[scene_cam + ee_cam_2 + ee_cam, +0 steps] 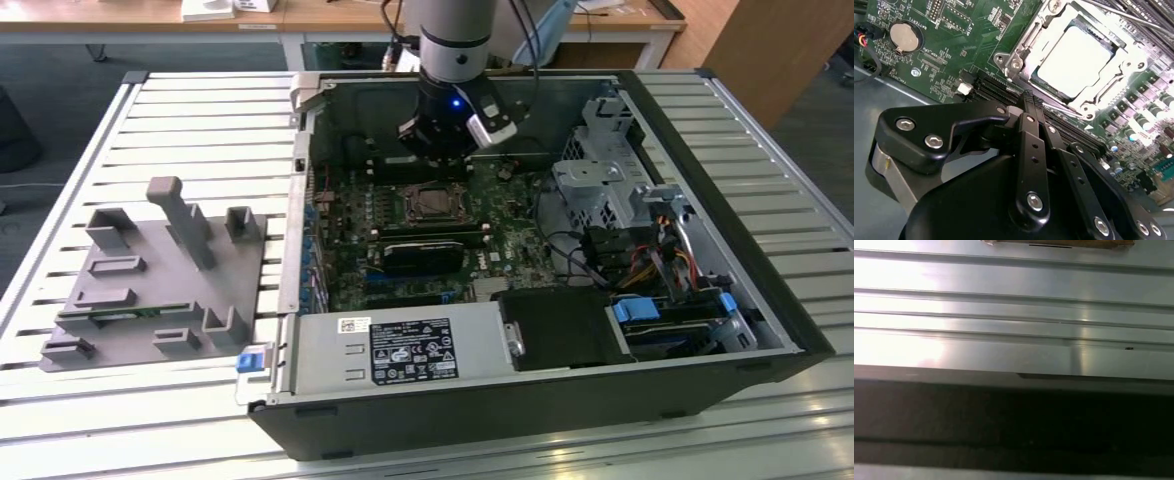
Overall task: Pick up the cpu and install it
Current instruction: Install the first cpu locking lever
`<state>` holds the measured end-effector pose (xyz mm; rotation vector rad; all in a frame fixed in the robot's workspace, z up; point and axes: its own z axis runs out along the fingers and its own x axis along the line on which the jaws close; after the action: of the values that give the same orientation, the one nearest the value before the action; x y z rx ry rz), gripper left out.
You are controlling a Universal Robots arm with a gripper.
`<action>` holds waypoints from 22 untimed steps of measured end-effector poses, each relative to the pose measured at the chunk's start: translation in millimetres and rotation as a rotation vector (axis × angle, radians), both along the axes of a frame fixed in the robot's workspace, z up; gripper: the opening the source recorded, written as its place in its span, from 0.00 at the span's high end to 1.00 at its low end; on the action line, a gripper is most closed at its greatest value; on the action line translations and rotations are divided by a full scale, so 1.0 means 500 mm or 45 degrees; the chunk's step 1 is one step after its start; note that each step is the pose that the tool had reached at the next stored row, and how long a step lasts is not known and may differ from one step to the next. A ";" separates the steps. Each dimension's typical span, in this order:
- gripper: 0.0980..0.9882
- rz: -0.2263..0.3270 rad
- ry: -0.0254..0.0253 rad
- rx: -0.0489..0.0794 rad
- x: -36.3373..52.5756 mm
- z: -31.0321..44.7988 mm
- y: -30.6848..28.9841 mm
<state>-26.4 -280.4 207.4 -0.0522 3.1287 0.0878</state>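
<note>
— Hand (1029, 100)?
— Narrow. Black fingers (1030, 131) pressed together in the second wrist view, nothing between them. Hangs inside the open computer case (747, 250), low over the far part of the motherboard (954, 50).

— And the cpu (1074, 62)?
— Lies flat in the socket frame (1019, 60), silvery top up, square with the metal frame around it. Apart from the hand: sits just beyond the fingertips, with the dark memory slots (989, 87) between. Seen in the exterior view too, cpu (430, 203) near the middle of the board, hand (435, 158) just beyond it, toward the far wall of the case.

— Anything else on the board?
— A round coin battery (902, 36) well off to one side of the socket.

— Around the case?
— Rests on a slatted metal surface (200, 120). On the exterior view's left, a grey tray (134, 300) with upright posts, a thin green memory stick (114, 317) lying in one slot at its near edge. Power supply (400, 350) along the near side of the case.

— First wrist view?
— Bright slats of the surface (1004, 305), a dark band below; cannot tell what the band is.
</note>
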 end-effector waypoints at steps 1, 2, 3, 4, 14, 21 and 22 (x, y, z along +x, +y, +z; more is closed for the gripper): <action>0.99 0.000 0.0003 0.000 0.001 -0.002 0.000; 0.99 0.000 0.0006 0.000 0.002 -0.005 0.000; 0.99 0.000 0.0010 0.000 0.002 -0.007 0.000; 0.99 0.000 0.0016 0.000 0.003 -0.009 0.000; 0.99 0.000 0.0025 0.000 0.005 -0.012 0.000; 0.99 0.000 0.0026 -0.013 0.005 -0.012 0.000; 0.99 0.000 0.0025 -0.020 0.005 -0.013 0.000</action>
<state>-23.8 -280.4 201.2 -0.0522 3.1315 0.0634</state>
